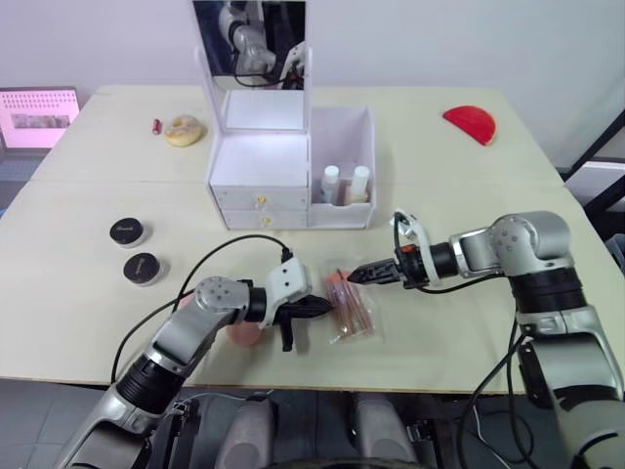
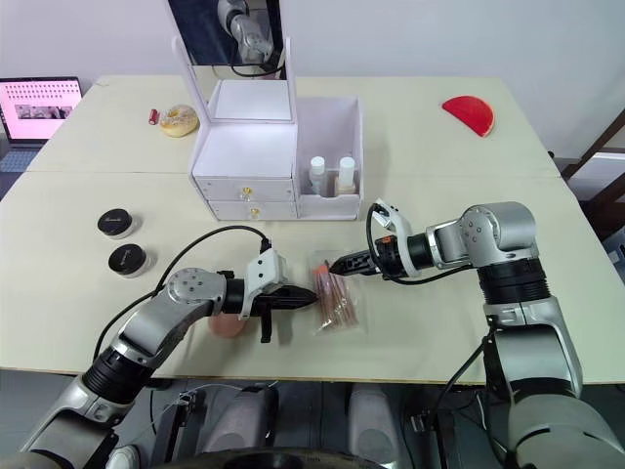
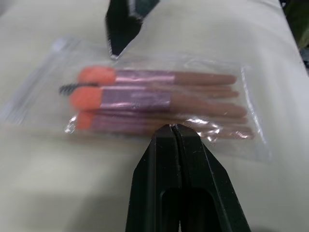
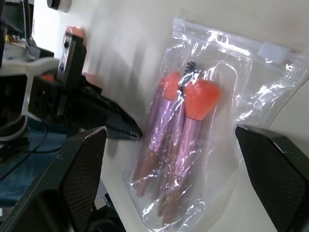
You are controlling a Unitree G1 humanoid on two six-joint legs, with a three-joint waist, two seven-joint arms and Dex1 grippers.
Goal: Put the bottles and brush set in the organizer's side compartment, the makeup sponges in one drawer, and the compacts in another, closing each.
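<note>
- Our left gripper (image 1: pixel 314 309), fingers pressed together on nothing, touches the bag's near-left edge.
- The brush set (image 1: pixel 352 305) lies flat between both grippers, in front of the organizer (image 1: pixel 293 166).
- Our right gripper (image 1: pixel 357 276), fingers spread, should straddle the bag's top edge before pinching.

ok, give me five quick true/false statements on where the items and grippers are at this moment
1. Two bottles stand in the organizer side compartment. True.
2. The brush set is inside a drawer. False: it lies bagged on the table.
3. The left gripper is shut. True.
4. The right gripper is clamped on the brush set. False: it is open over it.
5. Both compacts sit on the table. True.
</note>
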